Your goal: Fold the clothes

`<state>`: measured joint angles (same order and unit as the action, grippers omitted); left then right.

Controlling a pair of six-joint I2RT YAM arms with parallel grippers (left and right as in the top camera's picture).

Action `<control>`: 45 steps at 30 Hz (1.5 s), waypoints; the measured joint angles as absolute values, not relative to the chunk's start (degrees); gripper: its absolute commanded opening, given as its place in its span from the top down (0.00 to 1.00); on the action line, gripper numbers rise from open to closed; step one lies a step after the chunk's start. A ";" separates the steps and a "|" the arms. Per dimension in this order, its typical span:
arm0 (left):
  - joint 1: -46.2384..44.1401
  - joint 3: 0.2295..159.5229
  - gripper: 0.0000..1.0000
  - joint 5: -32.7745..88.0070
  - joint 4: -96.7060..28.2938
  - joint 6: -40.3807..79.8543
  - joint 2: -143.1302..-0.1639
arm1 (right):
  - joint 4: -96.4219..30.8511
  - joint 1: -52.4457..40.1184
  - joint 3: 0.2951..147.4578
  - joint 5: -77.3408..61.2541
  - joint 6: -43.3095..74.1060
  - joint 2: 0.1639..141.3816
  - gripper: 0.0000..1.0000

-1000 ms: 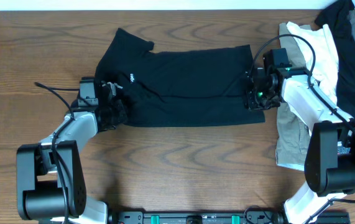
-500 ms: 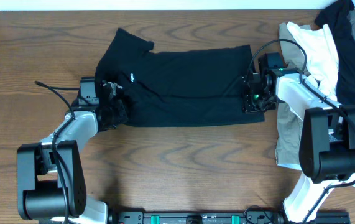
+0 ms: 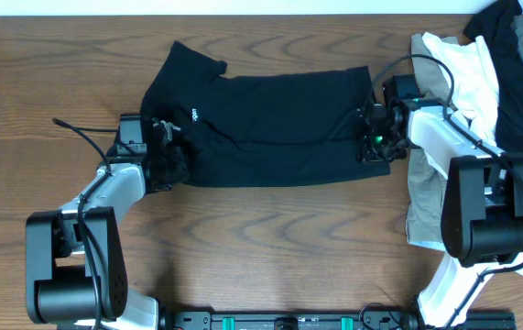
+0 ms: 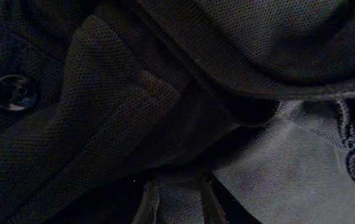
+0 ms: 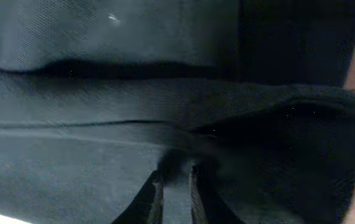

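Note:
A black polo shirt (image 3: 270, 128) lies spread across the back middle of the wooden table, collar end to the left. My left gripper (image 3: 165, 163) is at the shirt's left lower corner, partly closed on its fabric. In the left wrist view the two fingers (image 4: 176, 198) pinch dark mesh cloth, with a button (image 4: 14, 93) at the left. My right gripper (image 3: 374, 147) is at the shirt's right edge, shut on the hem. In the right wrist view its fingers (image 5: 174, 186) clamp a fold of the dark cloth.
A pile of clothes lies at the right: a white garment (image 3: 458, 69), a beige one (image 3: 426, 197) and dark ones (image 3: 517, 82) in the back right corner. Bare wood (image 3: 270, 247) lies in front of the shirt.
My right gripper moved down at the shirt's right edge. The left arm and the shirt have barely moved.

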<state>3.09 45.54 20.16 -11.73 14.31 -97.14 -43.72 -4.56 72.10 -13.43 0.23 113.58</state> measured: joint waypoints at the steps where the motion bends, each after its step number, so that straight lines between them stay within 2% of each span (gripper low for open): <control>1: 3.09 45.54 0.73 20.16 -11.73 14.31 -97.14 | -45.04 -4.21 72.23 -12.58 0.67 113.58 0.87; 15: 3.09 45.63 0.73 20.16 -11.97 14.33 -97.14 | -54.33 -2.42 72.95 -5.17 6.46 113.43 0.86; 26: 3.09 45.65 0.73 20.10 -12.01 14.31 -97.14 | -52.64 -1.56 72.14 -0.47 6.79 104.22 0.84; 29: 3.09 45.65 0.72 20.10 -12.01 14.31 -97.14 | -52.60 -1.56 72.14 -0.25 6.79 103.22 0.84; 31: 3.07 45.65 0.66 20.21 -12.03 14.17 -97.14 | -52.38 -1.56 72.14 -0.23 6.79 103.26 0.84; 45: 2.87 46.50 0.64 19.25 -15.14 14.28 -96.97 | -48.42 -2.98 72.14 -7.22 3.73 104.31 0.86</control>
